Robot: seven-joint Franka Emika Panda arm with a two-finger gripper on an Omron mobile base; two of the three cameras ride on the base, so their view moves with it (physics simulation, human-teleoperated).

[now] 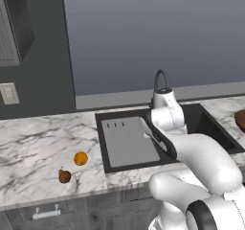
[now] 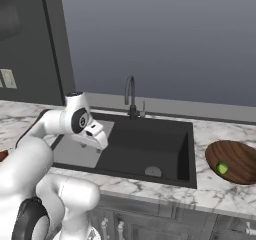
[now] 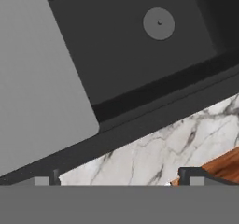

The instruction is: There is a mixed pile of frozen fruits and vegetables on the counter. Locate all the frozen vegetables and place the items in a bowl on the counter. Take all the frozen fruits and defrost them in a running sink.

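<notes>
Lying on the white marble counter (image 1: 28,147) to the left of the sink (image 2: 150,144), the orange ball (image 1: 81,158) and the brown stemmed fruit (image 1: 64,176) are near each other but apart, the brown one closer to the counter's front edge than the orange one. On the other side of the sink, just beside its right wall, the dark reddish-brown bowl (image 2: 240,156) stands on the marble, and inside it a pale yellow-green bit (image 2: 222,168) is resting against the wood-like inner side; other contents of the bowl I cannot make out. The sink itself is a matte black basin with a round drain (image 3: 159,23) in its floor, a light grey drainboard (image 1: 127,140) filling its left part, and a dark arched tap (image 2: 131,96) rising behind its back rim. No water can be seen coming from the tap. The gripper (image 3: 121,175) hangs above the sink, about over the border between the drainboard and the deep basin, pointing down. In the hand view its two dark fingertips (image 3: 191,174) are set wide apart with nothing between them, and below them appear the sink's front rim, a strip of marble and a patch of the wooden floor.
</notes>
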